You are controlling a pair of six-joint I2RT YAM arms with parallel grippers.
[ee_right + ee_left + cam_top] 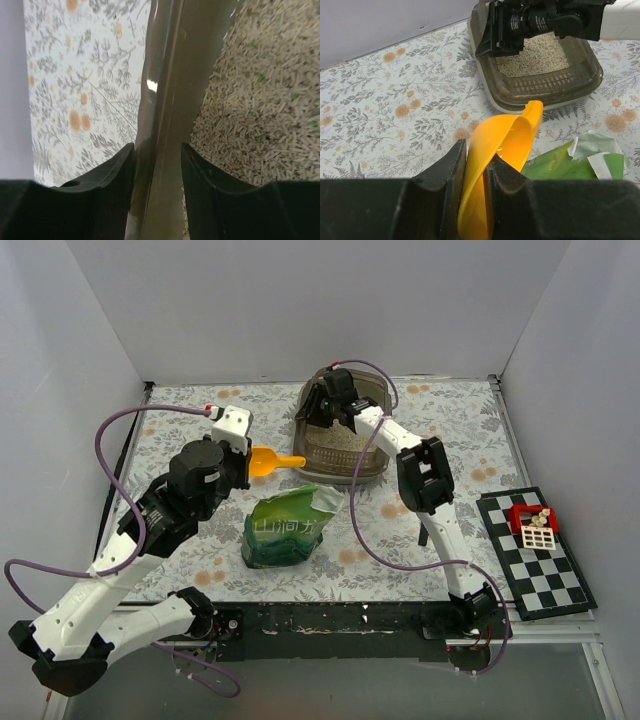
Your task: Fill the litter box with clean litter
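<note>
The grey-brown litter box [370,472] stands at the back middle of the floral table and holds a layer of pale beige litter [335,445]. My right gripper [325,405] reaches over its far left side. In the right wrist view the gripper [157,170] straddles the box wall [170,100], one finger outside and one inside by the litter [260,110], partly open. My left gripper [250,462] is shut on the yellow scoop [275,461], held left of the box. In the left wrist view the scoop [505,145] looks empty and points at the box [545,90].
An opened green pouch [285,530] lies in front of the box, near the scoop; it also shows in the left wrist view [560,162]. A checkered board [545,575] with a small red and white item [532,523] lies at the right. White walls enclose the table.
</note>
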